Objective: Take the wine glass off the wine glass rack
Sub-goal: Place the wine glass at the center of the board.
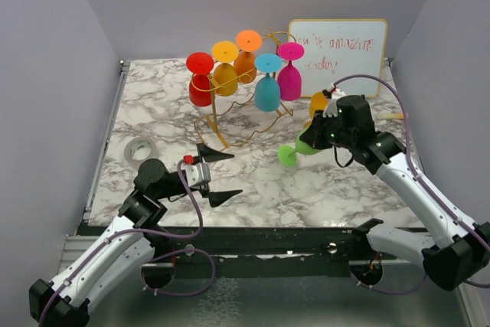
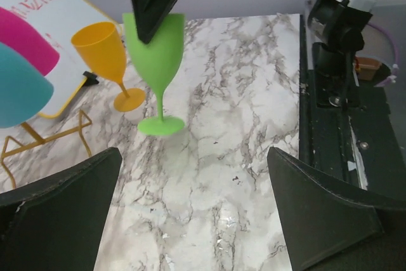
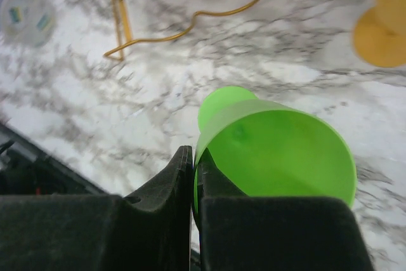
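Observation:
The gold wire wine glass rack [image 1: 223, 129] stands at the table's back centre with several coloured glasses hanging upside down: red [image 1: 200, 89], yellow, orange, teal [image 1: 266, 91] and magenta. My right gripper [image 1: 310, 139] is shut on the rim of a green wine glass [image 1: 293, 152], right of the rack and clear of it. One finger is inside the bowl and one outside, as the right wrist view shows (gripper [image 3: 193, 157], glass [image 3: 279, 150]). The glass's foot [image 2: 160, 125] is well above the marble. My left gripper [image 1: 218, 176] is open and empty, front left of the rack.
An orange-yellow glass [image 1: 318, 103] stands upright on the table behind the green one. A whiteboard [image 1: 337, 55] leans at the back right. A tape roll [image 1: 140, 149] lies at the left. The rack's base rails [image 3: 190, 20] run near the green glass.

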Controlling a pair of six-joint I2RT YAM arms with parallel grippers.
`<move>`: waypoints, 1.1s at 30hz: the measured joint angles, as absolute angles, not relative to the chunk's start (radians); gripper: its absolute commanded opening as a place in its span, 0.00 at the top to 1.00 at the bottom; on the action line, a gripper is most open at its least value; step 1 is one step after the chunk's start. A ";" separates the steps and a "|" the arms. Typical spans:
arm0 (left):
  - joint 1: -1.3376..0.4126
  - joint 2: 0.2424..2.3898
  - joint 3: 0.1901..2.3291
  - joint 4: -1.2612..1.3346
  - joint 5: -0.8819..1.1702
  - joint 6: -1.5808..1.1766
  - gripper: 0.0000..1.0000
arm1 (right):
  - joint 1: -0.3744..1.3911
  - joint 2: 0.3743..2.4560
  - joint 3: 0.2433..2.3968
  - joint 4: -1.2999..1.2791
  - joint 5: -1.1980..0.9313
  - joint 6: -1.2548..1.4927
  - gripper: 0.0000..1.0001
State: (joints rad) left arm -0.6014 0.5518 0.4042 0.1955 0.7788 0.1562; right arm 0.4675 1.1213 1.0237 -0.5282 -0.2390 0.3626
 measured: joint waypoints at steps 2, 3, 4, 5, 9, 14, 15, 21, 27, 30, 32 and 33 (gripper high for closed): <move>-0.598 0.539 0.399 0.201 0.735 0.146 0.01 | 0.467 1.077 1.024 -0.555 -0.113 0.377 1.00; -0.597 0.533 0.397 0.204 0.720 0.141 0.01 | 0.467 1.063 1.024 -0.567 -0.054 0.389 1.00; -0.596 0.527 0.394 0.207 0.703 0.133 0.01 | 0.467 1.053 1.024 -0.582 0.002 0.399 1.00; -0.595 0.516 0.392 0.211 0.679 0.123 0.01 | 0.467 1.048 1.023 -0.595 0.055 0.411 1.00; -0.591 0.476 0.383 0.215 0.600 0.101 0.01 | 0.467 1.045 1.005 -0.628 0.215 0.445 0.99; -0.589 0.421 0.382 0.193 0.490 0.099 0.01 | 0.467 1.047 0.990 -0.641 0.381 0.471 0.99; -0.588 0.410 0.382 0.184 0.461 0.100 0.01 | 0.467 1.052 0.990 -0.641 0.414 0.471 1.00; -0.584 0.340 0.377 0.169 0.333 0.100 0.01 | 0.436 1.140 0.996 -0.628 0.569 0.467 0.99; -0.581 0.319 0.370 0.142 0.276 0.099 0.01 | 0.337 1.190 1.031 -0.561 0.557 0.444 0.99; -0.569 0.319 0.370 0.131 0.259 0.098 0.01 | 0.278 1.264 1.085 -0.525 0.508 0.430 0.99; -0.564 0.321 0.370 0.130 0.259 0.098 0.01 | 0.244 1.326 1.126 -0.514 0.476 0.417 1.00; -0.562 0.324 0.370 0.130 0.260 0.097 0.01 | 0.228 1.355 1.143 -0.512 0.459 0.410 1.00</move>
